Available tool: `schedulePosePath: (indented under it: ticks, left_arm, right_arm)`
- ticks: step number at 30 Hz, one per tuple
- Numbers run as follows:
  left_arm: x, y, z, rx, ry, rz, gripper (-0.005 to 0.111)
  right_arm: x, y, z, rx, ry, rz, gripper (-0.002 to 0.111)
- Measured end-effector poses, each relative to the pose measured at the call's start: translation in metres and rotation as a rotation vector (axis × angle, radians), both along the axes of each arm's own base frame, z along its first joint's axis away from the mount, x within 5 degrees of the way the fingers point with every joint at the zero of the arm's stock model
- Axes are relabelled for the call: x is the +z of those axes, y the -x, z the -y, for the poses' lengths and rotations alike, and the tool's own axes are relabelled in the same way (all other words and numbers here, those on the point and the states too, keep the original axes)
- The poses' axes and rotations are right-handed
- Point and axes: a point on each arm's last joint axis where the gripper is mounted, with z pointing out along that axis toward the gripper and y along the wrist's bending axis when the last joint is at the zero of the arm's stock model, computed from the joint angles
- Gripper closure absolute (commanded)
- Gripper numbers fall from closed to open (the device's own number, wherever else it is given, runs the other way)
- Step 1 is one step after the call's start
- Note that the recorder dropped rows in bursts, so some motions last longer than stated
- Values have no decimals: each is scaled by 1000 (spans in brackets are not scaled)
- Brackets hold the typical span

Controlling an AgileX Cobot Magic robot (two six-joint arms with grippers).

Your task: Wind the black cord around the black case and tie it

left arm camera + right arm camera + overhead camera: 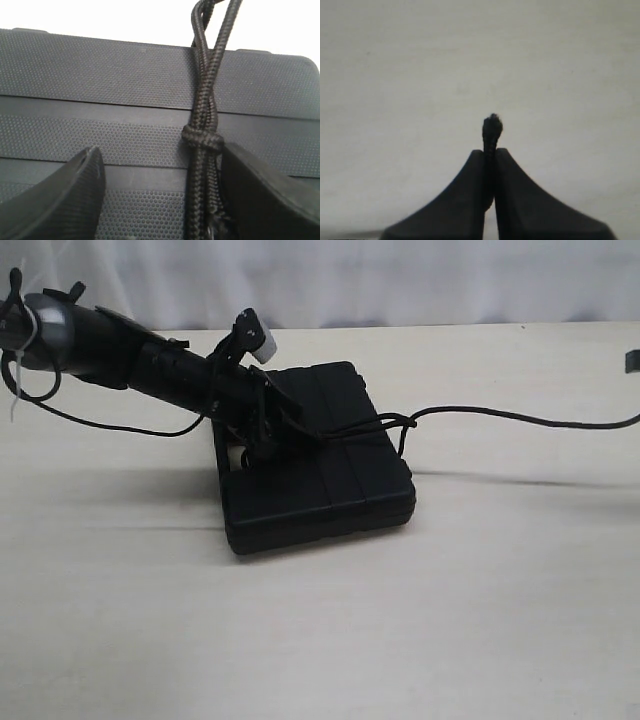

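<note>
**Q:** Where the long, thin, matte black braided cord [202,115] crosses the black, textured, rectangular plastic case [340,490], how does it lie?

**A:** Two strands run side by side across the top of the case and are bound by a small knot on that face. Seen in the exterior view, one strand extends from the right edge of the case, away from it. It hangs above the pale tabletop [300,640] and casts a shadow there.

**Q:** State of the left gripper [255,435]?

**A:** Released. It sits low over the top of the case, toward the left end, with its fingers spread wide. The knotted strands pass between the fingers, close against one of them. Contact cannot be confirmed.

**Q:** State of the right gripper [490,152]?

**A:** Clenched on the cord. Its fingers press together on the cord's end, and a short frayed tip stands out past the fingertips. It is off the case, over bare tabletop.

**Q:** Position of the case?

**A:** Flat on the tabletop, broad face up.
</note>
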Motion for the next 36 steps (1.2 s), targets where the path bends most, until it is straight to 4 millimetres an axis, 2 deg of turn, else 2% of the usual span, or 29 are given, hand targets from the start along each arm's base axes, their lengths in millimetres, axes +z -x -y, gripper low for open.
schedulePosePath:
  ticks: [2, 5, 9, 12, 17, 19, 22, 26, 30, 36]
  left_arm:
    - [0, 0, 0, 0, 0, 0, 44]
    - [0, 0, 0, 0, 0, 0, 44]
    - [0, 0, 0, -1, 0, 2, 44]
    - [0, 0, 0, -1, 0, 2, 44]
    - [0, 0, 0, -1, 0, 2, 44]
    - [0, 0, 0, -1, 0, 2, 44]
    - [0, 0, 0, -1, 0, 2, 44]
    - [0, 0, 0, -1, 0, 2, 44]
    - [0, 0, 0, -1, 0, 2, 44]
    - [0, 0, 0, -1, 0, 2, 44]
  right_arm:
    - [-11, -2, 1, -1, -11, -37, 95]
    - [-28, -5, 2, -4, -27, -91, 76]
    - [-31, -11, 3, -23, -69, -132, 53]
    - [-15, -19, 5, -35, -90, -120, 48]
    - [13, -29, 4, -51, -154, -109, 49]
    - [20, -33, 0, 2, -184, -99, 49]
    - [22, -35, -19, 206, -223, -106, 49]
    - [15, -38, -64, 526, -211, -95, 49]
    - [2, -35, -110, 805, -104, -113, 49]
    - [-11, -34, -161, 963, 106, -77, 49]
